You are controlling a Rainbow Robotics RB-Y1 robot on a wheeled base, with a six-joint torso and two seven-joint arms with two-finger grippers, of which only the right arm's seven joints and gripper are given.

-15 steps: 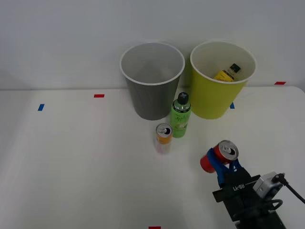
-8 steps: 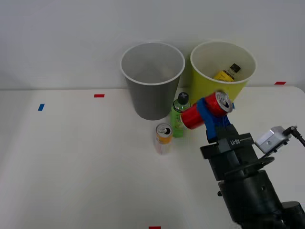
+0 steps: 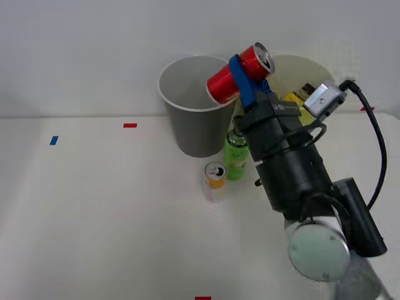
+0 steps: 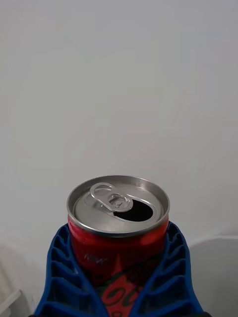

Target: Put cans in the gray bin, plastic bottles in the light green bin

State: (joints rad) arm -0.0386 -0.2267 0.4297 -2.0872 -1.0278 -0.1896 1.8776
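Note:
My right gripper (image 3: 242, 78) is shut on the red can (image 3: 236, 75), holding it tilted in the air over the right part of the gray bin's (image 3: 196, 125) opening. From the wrist, the red can (image 4: 118, 233) shows its silver top between the blue fingers (image 4: 62, 277). The orange and white can (image 3: 214, 181) stands on the table in front of the gray bin. The green bottle (image 3: 235, 157) stands just right of it, partly behind my arm. The light green bin (image 3: 281, 67) holds the small yellow bottle (image 3: 295, 97); my arm hides most of this bin.
My arm (image 3: 294, 181) reaches from the lower right across the table toward the bins. Red tape marks (image 3: 130, 125) and a blue mark (image 3: 54, 140) lie on the white table. A white wall stands right behind the bins.
My right gripper has lifted the red can from near the table at the lower right, up and to the left, to above the gray bin's rim.

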